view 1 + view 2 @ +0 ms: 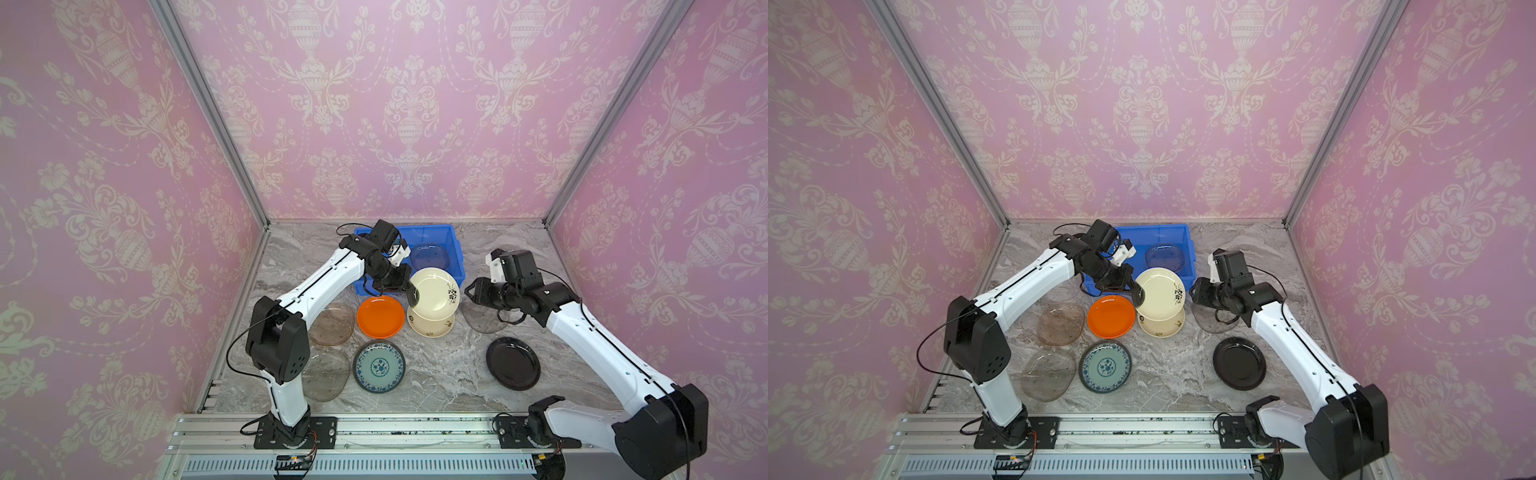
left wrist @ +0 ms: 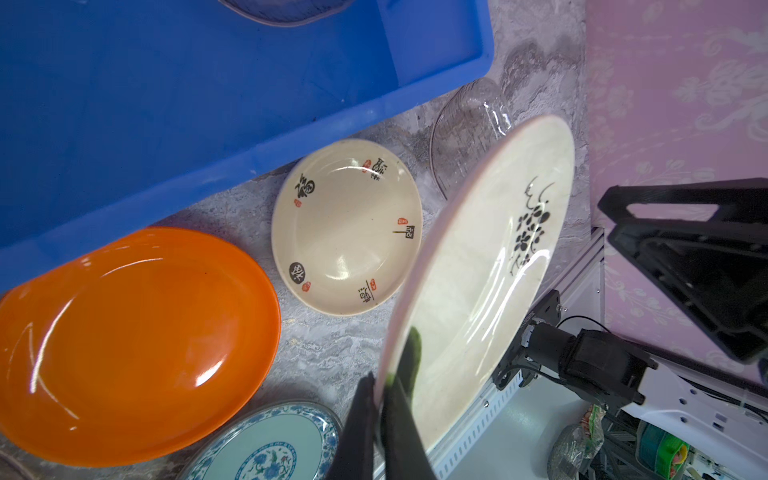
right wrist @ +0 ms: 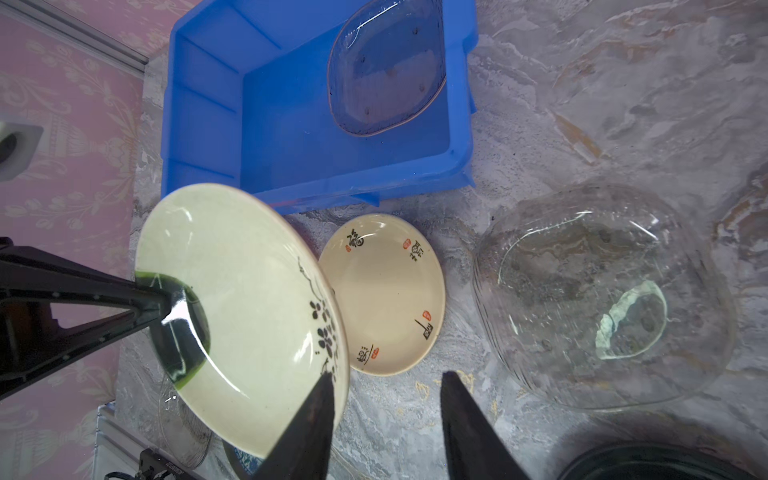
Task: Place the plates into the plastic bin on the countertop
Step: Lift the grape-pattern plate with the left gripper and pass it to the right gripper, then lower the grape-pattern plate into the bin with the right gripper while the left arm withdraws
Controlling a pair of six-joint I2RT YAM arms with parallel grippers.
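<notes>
The left gripper (image 1: 413,296) clamps the rim of a tilted cream plate (image 1: 436,291), raised by the near side of the bin (image 1: 456,249). The right gripper (image 1: 471,291), jaws apart, is just right of it.

Marble countertop (image 1: 436,388), lower middle of frame. On it: blue bin (image 1: 456,253), orange plate (image 1: 380,316), cream plate (image 1: 432,328), patterned plate (image 1: 379,366), black plate (image 1: 513,363), brown glass plate (image 1: 332,325) left, grey glass plate (image 1: 482,321) right.
</notes>
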